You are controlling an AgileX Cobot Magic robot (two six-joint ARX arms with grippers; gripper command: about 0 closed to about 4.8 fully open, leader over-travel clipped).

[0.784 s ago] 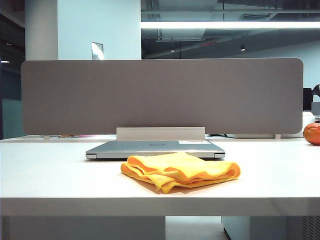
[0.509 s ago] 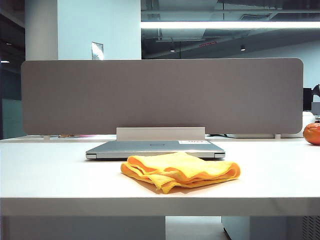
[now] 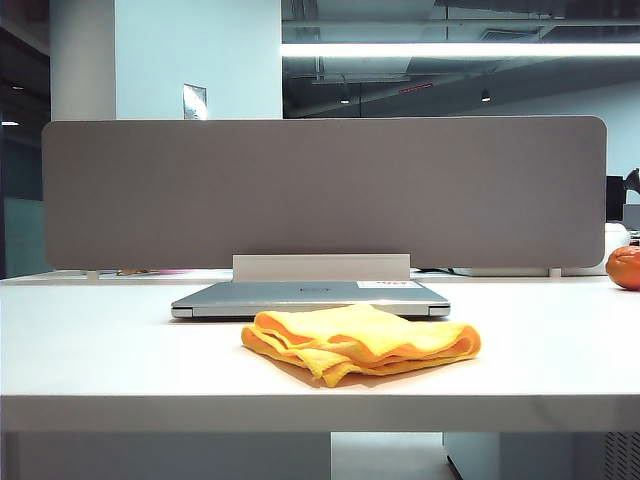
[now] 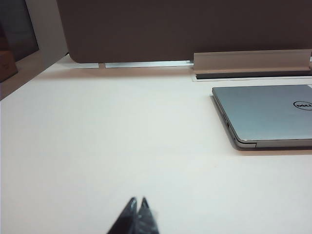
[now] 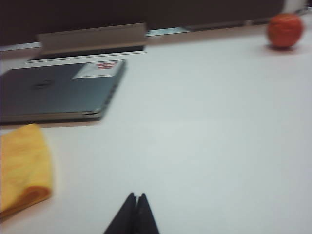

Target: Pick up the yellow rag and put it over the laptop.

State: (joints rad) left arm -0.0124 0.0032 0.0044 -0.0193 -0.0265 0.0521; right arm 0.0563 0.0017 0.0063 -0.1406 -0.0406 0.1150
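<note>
The yellow rag (image 3: 360,343) lies crumpled in folds on the white table (image 3: 100,350), just in front of the closed silver-grey laptop (image 3: 310,297). The right wrist view shows an end of the yellow rag (image 5: 22,165) and the laptop (image 5: 53,90) with its white sticker. In the left wrist view only a corner of the laptop (image 4: 268,112) with its dark logo appears. My left gripper (image 4: 138,201) is shut and empty over bare table, well short of the laptop. My right gripper (image 5: 136,196) is shut and empty too, away from the rag. Neither arm shows in the exterior view.
A grey divider panel (image 3: 320,190) stands along the table's far edge behind the laptop, with a pale bracket (image 3: 320,267) at its foot. A round orange fruit (image 3: 624,267) sits at the far right; it also shows as the fruit (image 5: 284,30) in the right wrist view.
</note>
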